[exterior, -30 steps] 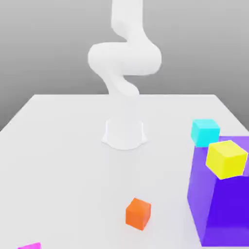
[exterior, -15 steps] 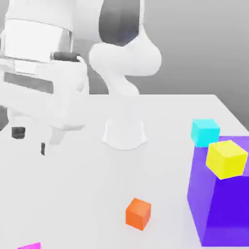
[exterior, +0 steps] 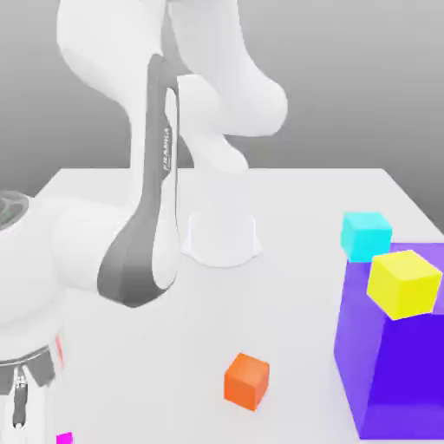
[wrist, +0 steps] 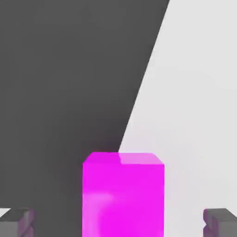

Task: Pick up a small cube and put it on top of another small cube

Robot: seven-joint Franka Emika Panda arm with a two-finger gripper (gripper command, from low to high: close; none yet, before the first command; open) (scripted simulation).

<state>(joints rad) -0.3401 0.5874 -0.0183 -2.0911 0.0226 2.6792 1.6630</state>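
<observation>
The small magenta-pink cube (wrist: 123, 194) sits on the white table close to its edge, between my two grey fingertips (wrist: 16, 222), which stand wide apart on either side without touching it. In the exterior view, a sliver of this cube (exterior: 64, 439) peeks out at the bottom left under my hand. My gripper (exterior: 35, 418) is open, low over the table's front corner at the exterior view's left. A cyan small cube (exterior: 365, 234) rests on the huge purple cube at the exterior view's right. A yellow small cube (exterior: 403, 283) lies on the huge purple cube (exterior: 390, 364).
An orange cube (exterior: 246, 381) stands near the front middle of the table (exterior: 286, 286). My arm's white base (exterior: 222, 238) is at the table's centre back. The dark floor beyond the table edge (wrist: 65, 74) lies right beside the magenta cube.
My arm has swung down toward the exterior view's front left, and the hand has come low over the magenta cube. The jaws stayed open; no cube has moved.
</observation>
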